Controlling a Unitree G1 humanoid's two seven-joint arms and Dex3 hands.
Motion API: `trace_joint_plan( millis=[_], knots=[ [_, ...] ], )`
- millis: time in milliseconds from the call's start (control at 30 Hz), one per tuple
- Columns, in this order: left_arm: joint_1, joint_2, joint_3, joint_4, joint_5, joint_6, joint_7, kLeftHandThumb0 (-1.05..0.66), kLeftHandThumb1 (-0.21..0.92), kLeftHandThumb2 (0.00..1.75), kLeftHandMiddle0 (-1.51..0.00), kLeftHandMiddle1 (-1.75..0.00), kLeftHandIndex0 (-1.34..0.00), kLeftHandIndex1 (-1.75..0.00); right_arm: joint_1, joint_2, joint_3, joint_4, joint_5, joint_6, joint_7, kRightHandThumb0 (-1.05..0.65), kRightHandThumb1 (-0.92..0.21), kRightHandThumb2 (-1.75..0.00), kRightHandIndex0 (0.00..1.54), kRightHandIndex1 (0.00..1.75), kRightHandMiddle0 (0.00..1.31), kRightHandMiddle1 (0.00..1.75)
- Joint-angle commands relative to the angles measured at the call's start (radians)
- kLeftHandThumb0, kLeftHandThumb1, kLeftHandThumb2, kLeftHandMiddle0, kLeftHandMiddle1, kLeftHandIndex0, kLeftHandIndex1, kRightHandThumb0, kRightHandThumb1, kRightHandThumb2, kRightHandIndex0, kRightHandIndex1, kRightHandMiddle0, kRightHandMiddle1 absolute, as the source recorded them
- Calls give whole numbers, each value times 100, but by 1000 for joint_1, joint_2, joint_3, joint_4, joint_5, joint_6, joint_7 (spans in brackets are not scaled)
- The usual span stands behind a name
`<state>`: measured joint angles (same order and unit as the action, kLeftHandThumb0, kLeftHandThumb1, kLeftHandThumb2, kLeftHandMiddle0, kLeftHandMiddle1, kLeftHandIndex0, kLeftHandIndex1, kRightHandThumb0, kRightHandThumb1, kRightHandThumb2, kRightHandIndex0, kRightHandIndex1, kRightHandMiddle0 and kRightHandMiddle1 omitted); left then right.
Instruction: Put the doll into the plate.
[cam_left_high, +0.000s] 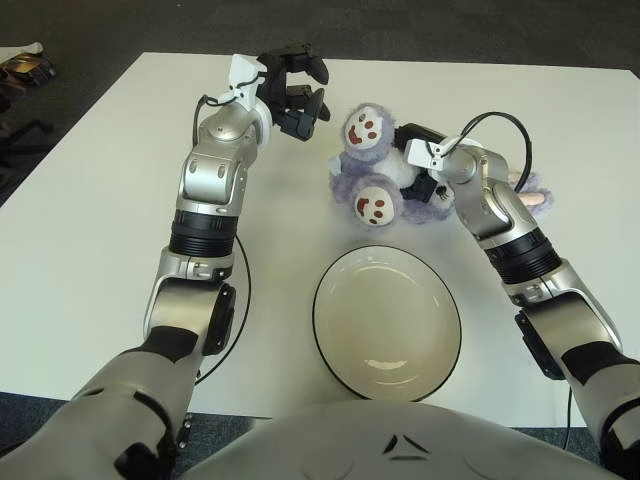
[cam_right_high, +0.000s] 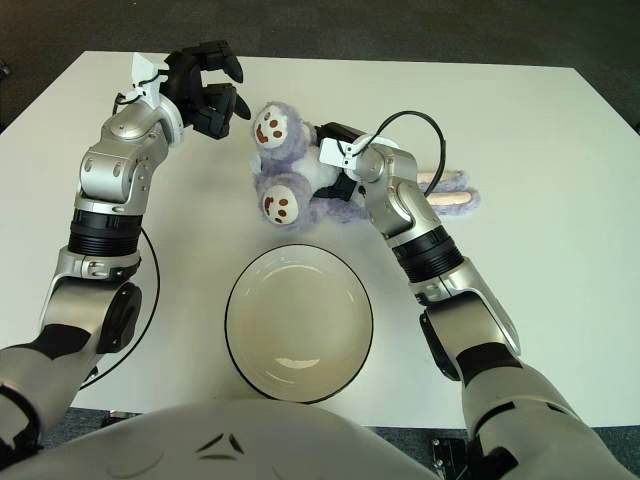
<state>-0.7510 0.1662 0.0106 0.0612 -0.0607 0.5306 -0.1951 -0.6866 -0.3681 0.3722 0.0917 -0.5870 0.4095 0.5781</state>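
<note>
We see the fluffy lavender plush doll (cam_left_high: 385, 170) with brown-and-cream paw soles lying on the white table (cam_left_high: 90, 200), not yet in the round cream plate with a dark rim (cam_left_high: 387, 325), so the task is barely begun: grasp in progress, lift and transfer all left. Our right hand (cam_left_high: 422, 165) is pressed into the doll's body from its right side, dark fingers buried in the fur; it looks clamped on the plush, though the fingertips are hidden, so we judge that grip rather than see it fully. The doll's two paws stick up and out to the left of that hand, and a long ear or limb with a pink lining (cam_left_high: 528, 195) trails out on the table on the other side of the forearm. Our left hand (cam_left_high: 292, 85) hovers just up-left of the doll, black fingers curled loosely together around nothing, a clear gap between them and the nearest paw. The plate sits empty, toward the robot's body from the right hand, close below the doll but not touching it. Left to do, as we judge it: secure the hold, raise the doll, carry it back toward the body over the rim, release inside the plate.
</note>
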Motion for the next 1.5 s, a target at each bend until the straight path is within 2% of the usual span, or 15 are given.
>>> trace_joint_plan(
  millis=[0, 333, 467, 667, 1000, 1267, 1467],
  knots=[
    [29, 10, 9, 1, 15, 2, 26, 0, 12, 139, -84, -129, -69, -175, -1, -14, -26, -38, 13, 42, 19, 56, -12, -156, 77, 175, 100, 175],
    [48, -14, 43, 20, 10, -41, 77, -1, 37, 117, -58, -147, -52, -175, -39, -54, -47, -89, 46, 82, 95, 54, -14, -153, 75, 175, 96, 175],
    [44, -22, 57, 42, 4, -61, 92, -1, 43, 111, -52, -151, -47, -175, -54, -75, -49, -129, 41, 108, 130, 54, -15, -151, 74, 175, 94, 175],
    [39, -37, 71, 68, 2, -89, 115, -1, 47, 107, -50, -152, -42, -175, -83, -118, -63, -261, 46, 187, 222, 54, -15, -152, 74, 175, 93, 175],
    [30, -44, 64, 93, 19, -79, 148, -1, 51, 101, -49, -150, -39, -175, -72, -158, -96, -359, 98, 209, 260, 54, -14, -153, 76, 175, 92, 175],
    [17, -41, 54, 115, 34, -68, 165, -1, 55, 96, -48, -147, -38, -175, -96, -192, -127, -422, 179, 222, 318, 55, -12, -156, 77, 175, 101, 175],
    [11, -43, 51, 123, 40, -59, 168, -1, 55, 95, -49, -147, -37, -175, -88, -199, -146, -458, 225, 226, 318, 56, -10, -158, 79, 175, 104, 175]
  ],
)
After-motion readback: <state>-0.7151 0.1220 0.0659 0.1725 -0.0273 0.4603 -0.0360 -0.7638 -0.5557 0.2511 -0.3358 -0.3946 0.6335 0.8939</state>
